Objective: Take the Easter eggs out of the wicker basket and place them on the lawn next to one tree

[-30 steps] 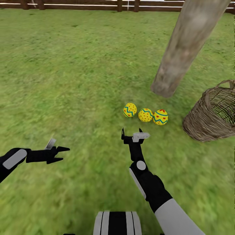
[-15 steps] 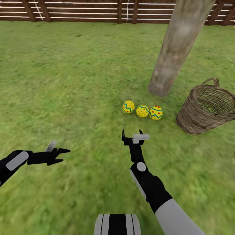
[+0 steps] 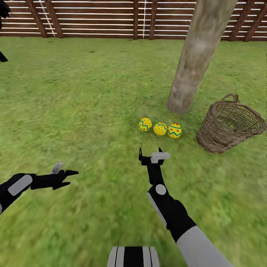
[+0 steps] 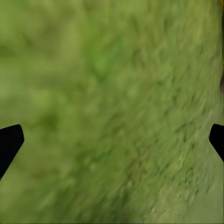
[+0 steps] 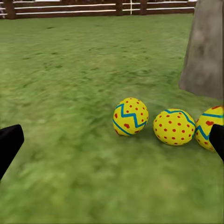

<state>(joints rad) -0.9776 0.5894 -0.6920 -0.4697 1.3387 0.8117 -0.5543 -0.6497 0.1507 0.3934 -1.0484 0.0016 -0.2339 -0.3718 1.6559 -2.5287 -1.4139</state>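
The left arm [image 3: 16,184] reaches in from the side, forearm level, its gripper [image 3: 70,178] pointing inward with the two black fingers spread apart and nothing between them. The right arm [image 3: 178,222] stretches forward from the shoulder, wrist straight, and its gripper [image 3: 150,152] points ahead, fingers parted wide and empty.

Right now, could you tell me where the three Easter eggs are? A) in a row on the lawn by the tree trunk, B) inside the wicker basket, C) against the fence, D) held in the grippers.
A: the three Easter eggs lie in a row on the lawn just before the tree trunk, apart from the wicker basket.
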